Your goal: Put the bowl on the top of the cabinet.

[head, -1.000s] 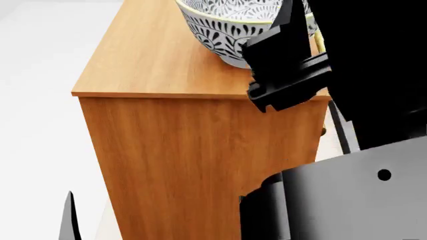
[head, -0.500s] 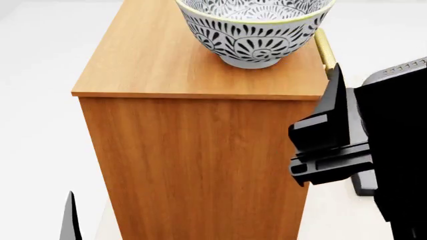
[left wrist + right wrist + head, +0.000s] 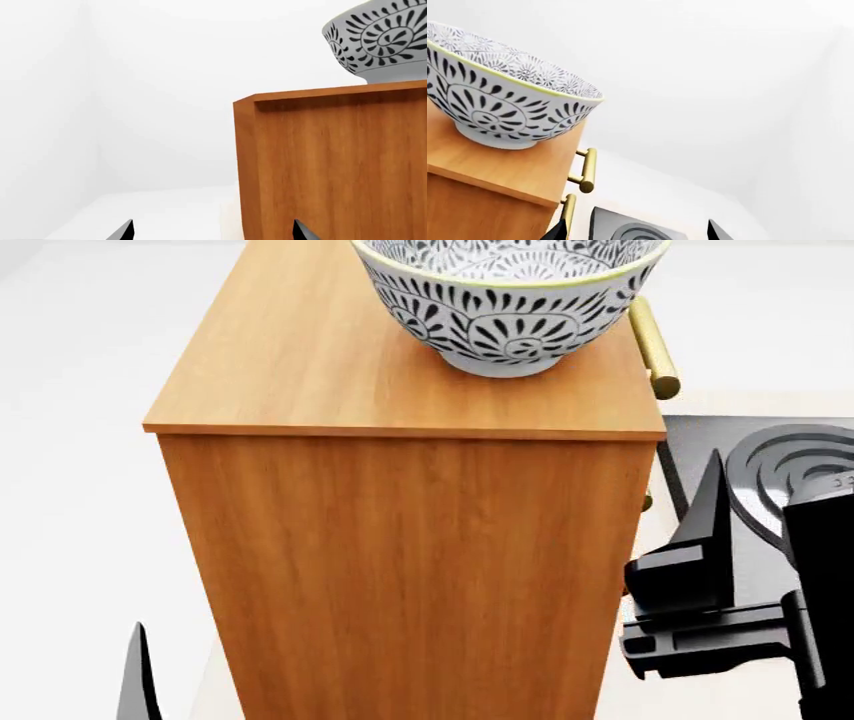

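The white bowl point(image 3: 507, 300) with dark leaf pattern and thin yellowish rim stands upright on the top of the orange-brown cabinet point(image 3: 400, 560), near its brass-handled side. Nothing touches it. My right gripper point(image 3: 701, 575) hangs in front of the cabinet and to its right, at about the height of its top, not far below the bowl. In the right wrist view the bowl point(image 3: 500, 100) rests on the cabinet top point(image 3: 494, 170), and the right gripper point(image 3: 636, 234) is open with nothing between its fingertips. My left gripper point(image 3: 212, 234) is open too, low by the cabinet point(image 3: 333, 165), with the bowl point(image 3: 383, 42) far above it.
Brass bar handles point(image 3: 651, 340) stick out from the cabinet on the right gripper's side. A dark grey slab with raised concentric rings point(image 3: 787, 465) lies on the floor beyond the right gripper. White floor surrounds the cabinet. A sliver of the left gripper point(image 3: 138, 680) shows at the lower left.
My right gripper has left the bowl's rim and dropped down to the right of the cabinet. The bowl stays on the cabinet top. The left arm has not moved.
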Motion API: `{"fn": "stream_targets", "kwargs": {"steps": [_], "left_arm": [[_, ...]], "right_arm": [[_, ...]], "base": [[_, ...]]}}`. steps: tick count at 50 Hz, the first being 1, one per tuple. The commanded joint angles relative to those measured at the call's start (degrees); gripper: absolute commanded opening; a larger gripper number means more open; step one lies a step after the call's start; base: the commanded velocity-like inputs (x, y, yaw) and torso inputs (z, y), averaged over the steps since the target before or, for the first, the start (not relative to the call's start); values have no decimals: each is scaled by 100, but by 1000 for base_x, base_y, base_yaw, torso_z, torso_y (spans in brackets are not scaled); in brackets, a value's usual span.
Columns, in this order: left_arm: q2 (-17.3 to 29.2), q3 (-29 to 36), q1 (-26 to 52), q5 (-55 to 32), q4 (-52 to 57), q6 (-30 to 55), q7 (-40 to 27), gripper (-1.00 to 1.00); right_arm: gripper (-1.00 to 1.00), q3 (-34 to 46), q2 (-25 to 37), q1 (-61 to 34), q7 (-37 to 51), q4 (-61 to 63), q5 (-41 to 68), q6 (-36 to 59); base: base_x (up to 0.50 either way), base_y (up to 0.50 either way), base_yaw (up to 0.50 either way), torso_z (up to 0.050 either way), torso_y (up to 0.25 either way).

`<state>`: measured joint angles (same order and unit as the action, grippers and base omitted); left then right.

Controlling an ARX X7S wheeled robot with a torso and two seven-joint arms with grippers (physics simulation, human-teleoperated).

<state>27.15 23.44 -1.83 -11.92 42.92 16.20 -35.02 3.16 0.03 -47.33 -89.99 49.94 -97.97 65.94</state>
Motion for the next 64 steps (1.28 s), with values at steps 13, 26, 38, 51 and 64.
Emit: {"fn": "stream_targets", "kwargs": {"steps": [13,26,38,51,64], "left_arm": [[2,32,5,13,-22,-7,-35,100],[9,37,20,0,4,26,-56,100],[27,20,26,-27,15,25,-67,100],[29,42,30,-23,3,19,-77,100],[35,49,26,-27,-8,7,-94,100]], "right_arm": [[100,-336,127,816,93,238,291,199],[100,-237,332,1198,678,261,836,555],[100,-226,408,1580,1397,296,1542,722],[100,-457,424,2013,2233,333,2520,698],[100,-577,389,2266,2695,320,3056,584]], "base": [[0,0,0,0,0],[0,0,0,0,0],[0,0,0,0,0],[0,0,0,0,0],[0,0,0,0,0]]}}
